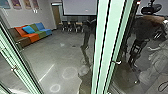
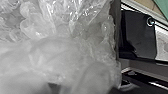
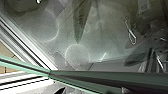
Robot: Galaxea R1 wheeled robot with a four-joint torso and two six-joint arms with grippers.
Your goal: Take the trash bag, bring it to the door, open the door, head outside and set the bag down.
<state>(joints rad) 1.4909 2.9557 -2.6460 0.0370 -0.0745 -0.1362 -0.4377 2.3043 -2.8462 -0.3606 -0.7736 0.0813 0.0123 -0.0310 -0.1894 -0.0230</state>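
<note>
A see-through plastic trash bag (image 2: 62, 57) is shown crumpled and bunched close to the left wrist camera, its glossy folds caught by the light in one part and blurred to pale grey in another; how far the left gripper is open, and whether the bag is gripped by it, cannot be told. The right gripper's opening cannot be told either, nor whether anything is held by it. In the head view, a glazed doorway is marked out by upright pale green posts (image 1: 112, 37), with a small metal handle (image 1: 116, 62) set beside them; a second, slanted green post (image 1: 22, 68) is seen on the left, with a small fitting (image 1: 14, 68) mounted on it. Between the posts, a grey floor (image 1: 50, 57) is crossed by a bright streak and marked by pale rings of light; a sofa (image 1: 31, 35) in brown, orange, green and blue is placed along the wall, topped by a blue cushion (image 1: 28, 29), with colored posters (image 1: 22, 3) hung above; chairs (image 1: 72, 25) are lined up at the back, near a large pale screen (image 1: 80, 7). Dark jointed forms are mingled with pale, filmy shapes at the right; what is reflected there and what lies beyond the glass cannot be told apart. In the right wrist view, glass (image 3: 100, 37) with rings of light is bordered by a green bar (image 3: 25, 65); tan tiles (image 3: 5, 50) are glimpsed outside a striped pale frame (image 3: 22, 42).
</note>
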